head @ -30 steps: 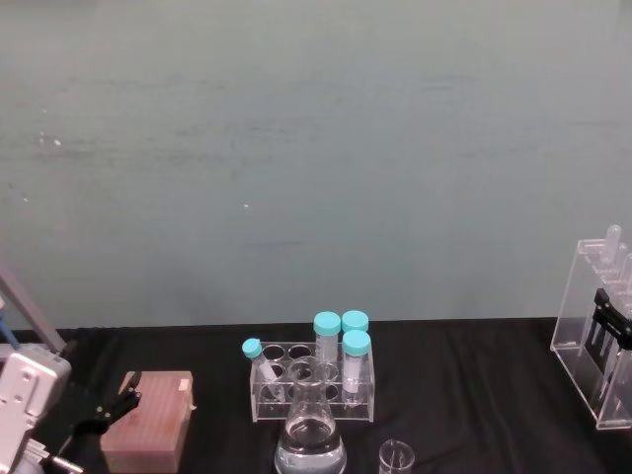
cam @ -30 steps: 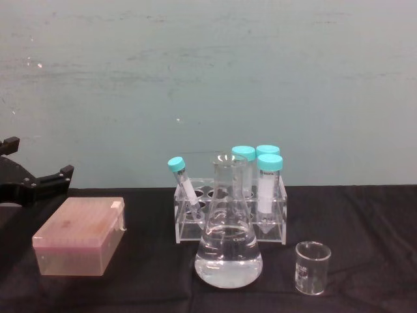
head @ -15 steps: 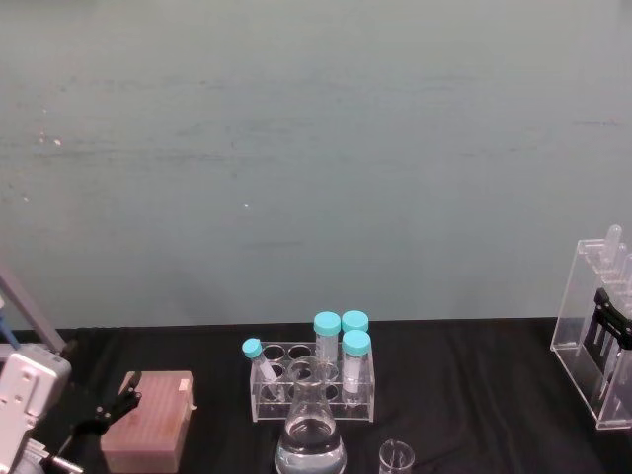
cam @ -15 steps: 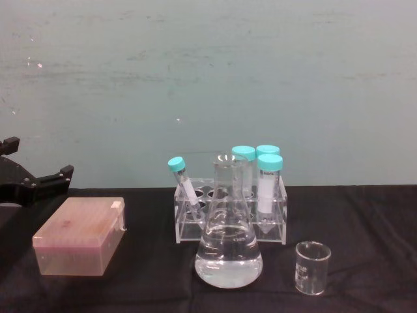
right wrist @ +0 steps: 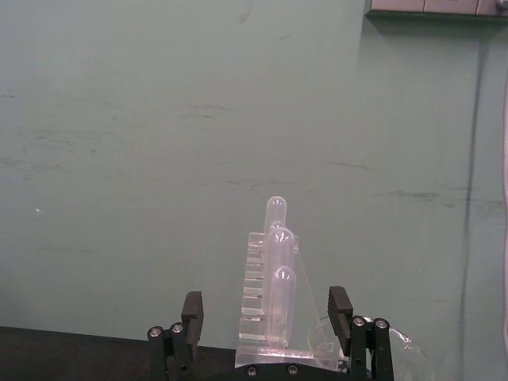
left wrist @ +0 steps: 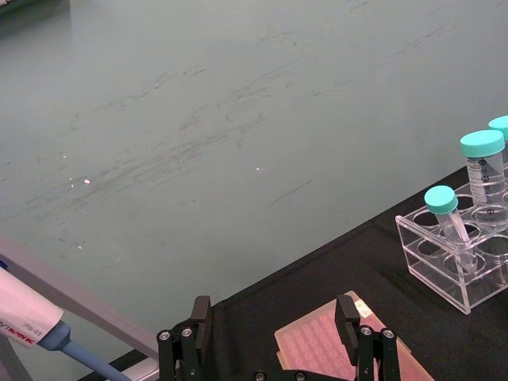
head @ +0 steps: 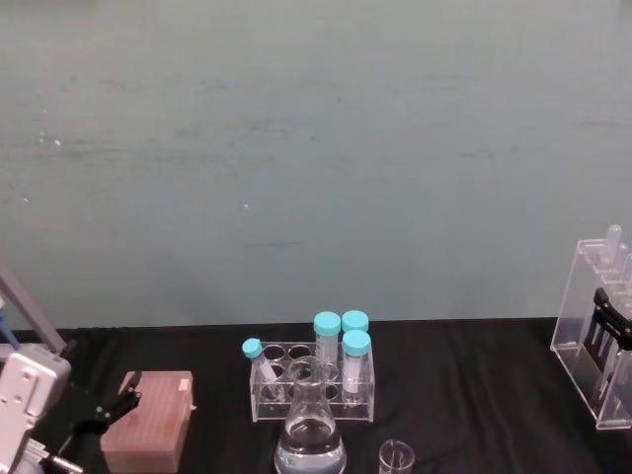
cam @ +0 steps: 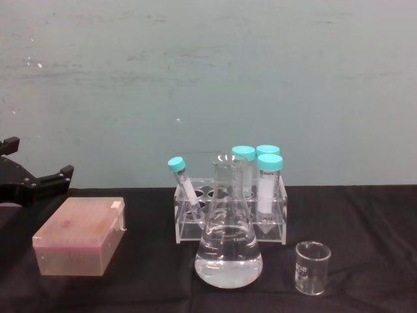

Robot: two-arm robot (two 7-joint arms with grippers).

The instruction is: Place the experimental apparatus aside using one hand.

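The clear acrylic pipette rack [head: 573,326] stands at the table's far right, and its long pipettes [right wrist: 275,294] stand upright in the right wrist view. My right gripper [head: 610,331] is right at the rack, open [right wrist: 265,313], with the rack's base showing in the gap between its spread fingers. The conical flask [head: 311,434] [cam: 228,248], holding clear liquid, stands at front centre. A small glass beaker [head: 396,457] [cam: 313,267] sits just right of it. My left gripper [head: 114,405] [cam: 32,179] hangs open [left wrist: 274,313] at the far left, holding nothing.
A clear tube rack [head: 311,380] [cam: 231,208] [left wrist: 460,254] with several teal-capped tubes stands behind the flask. A pink tip box [head: 148,423] [cam: 79,236] [left wrist: 333,353] lies at the left, by the left gripper. A green wall backs the black table [cam: 371,222].
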